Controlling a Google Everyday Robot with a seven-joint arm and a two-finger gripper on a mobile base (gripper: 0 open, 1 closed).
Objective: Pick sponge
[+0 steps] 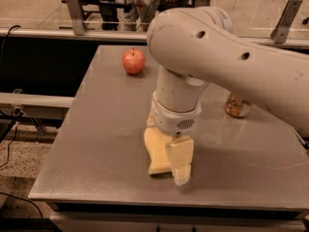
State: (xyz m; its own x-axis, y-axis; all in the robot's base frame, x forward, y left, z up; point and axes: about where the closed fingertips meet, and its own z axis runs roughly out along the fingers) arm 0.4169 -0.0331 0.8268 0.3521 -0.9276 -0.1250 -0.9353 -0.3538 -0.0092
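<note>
The sponge (pixel 156 151), a pale yellow flat slab, lies on the grey table (pixel 96 144) near its front edge, left of centre. My gripper (pixel 179 162) points straight down at the sponge's right side and covers that part of it. The big white arm (pixel 217 57) reaches in from the right and rises above the gripper. The sponge's left half and front left corner show. Its right edge is hidden behind the gripper.
A red apple (pixel 133 61) stands at the back left of the table. A drinks can (pixel 237 106) stands at the right, mostly hidden by my arm. Beyond the table's far edge are a metal rail (pixel 72 8) and people.
</note>
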